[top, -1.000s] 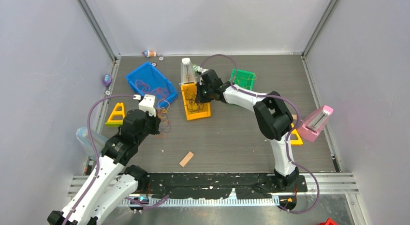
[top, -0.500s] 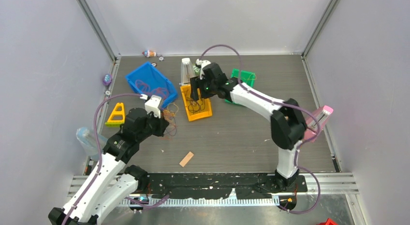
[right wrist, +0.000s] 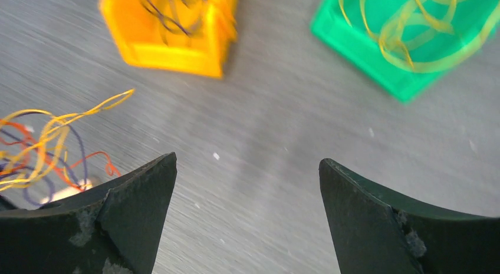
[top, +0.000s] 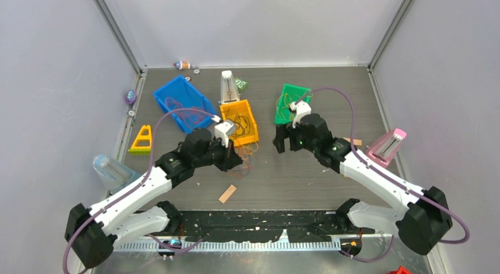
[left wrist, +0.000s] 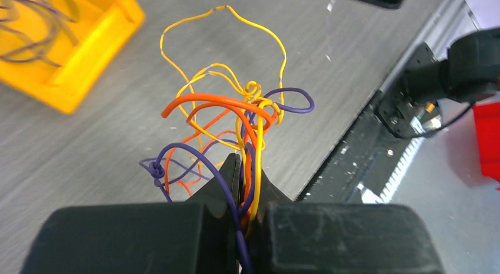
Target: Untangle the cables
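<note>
Left pincer (left wrist: 244,168) clamped hard on the tangle of thin orange, yellow and purple wire loops (left wrist: 233,112), strands fanning out beyond its tips just before the yellow plastic bin (top: 234,109), while the right pincer (right wrist: 247,165), gaping and empty, hangs near with that tangle off to its left.

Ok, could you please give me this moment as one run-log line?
left claw: shut on cable tangle | right claw: open, empty, above table | stage: tangle not yet separated
</note>
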{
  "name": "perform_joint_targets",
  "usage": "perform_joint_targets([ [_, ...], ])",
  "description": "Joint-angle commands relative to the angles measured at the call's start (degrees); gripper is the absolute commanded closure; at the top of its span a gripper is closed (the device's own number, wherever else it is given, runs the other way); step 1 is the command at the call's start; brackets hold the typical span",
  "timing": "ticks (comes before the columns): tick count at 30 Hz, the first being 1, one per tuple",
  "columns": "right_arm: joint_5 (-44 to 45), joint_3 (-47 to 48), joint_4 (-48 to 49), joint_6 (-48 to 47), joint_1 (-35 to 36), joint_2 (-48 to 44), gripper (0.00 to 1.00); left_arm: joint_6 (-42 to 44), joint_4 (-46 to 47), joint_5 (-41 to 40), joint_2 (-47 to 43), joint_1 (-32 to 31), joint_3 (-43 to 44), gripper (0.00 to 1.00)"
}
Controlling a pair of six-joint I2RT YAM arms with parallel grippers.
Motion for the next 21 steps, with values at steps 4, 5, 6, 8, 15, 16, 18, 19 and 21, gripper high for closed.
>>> perform_joint_targets([
  [4,6.31,-12.13,0.6,4.83,-1.52,-11.74,0.05,-4.8,12.29,7.95,10.16,-6.93,7.88,0.96],
  [5,6.1,-12.69,0.1,5.19,-1.63,-12.69,0.04,-5.79,13.74,9.21,10.43,-6.98,7.99,0.94],
  [6,5.46,-13.63,-0.06,5.83,-1.6,-13.11,0.05,-7.26,15.43,9.63,10.61,-6.87,7.39,0.91],
  [8,3.81,-15.04,-0.2,6.79,-1.6,-13.88,0.04,-11.02,17.63,9.07,11.12,-5.67,5.57,0.8],
  [15,-4.13,-18.88,0.89,8.36,-1.53,-13.9,0.03,-16.09,10.05,5.23,11.14,1.27,-0.27,0.01],
  [16,-5.43,-18.96,0.82,8.38,-1.27,-13.31,0.01,-15.76,9.54,3.61,10.04,1.24,-1.06,0.0],
  [18,-6.58,-19.05,1.19,7.93,-0.48,-11.83,0.05,-13.9,6.77,0.9,9.13,1.25,-1.07,0.04],
  [19,-7.23,-18.98,1.5,7.66,-0.1,-11.23,0.07,-12.98,5.38,0.34,9.36,1.27,-0.76,0.06],
  [21,-7.85,-18.44,2.43,7.37,1.35,-9.01,0.13,-11.48,4.08,0.6,10.66,1.26,-0.33,0.13],
])
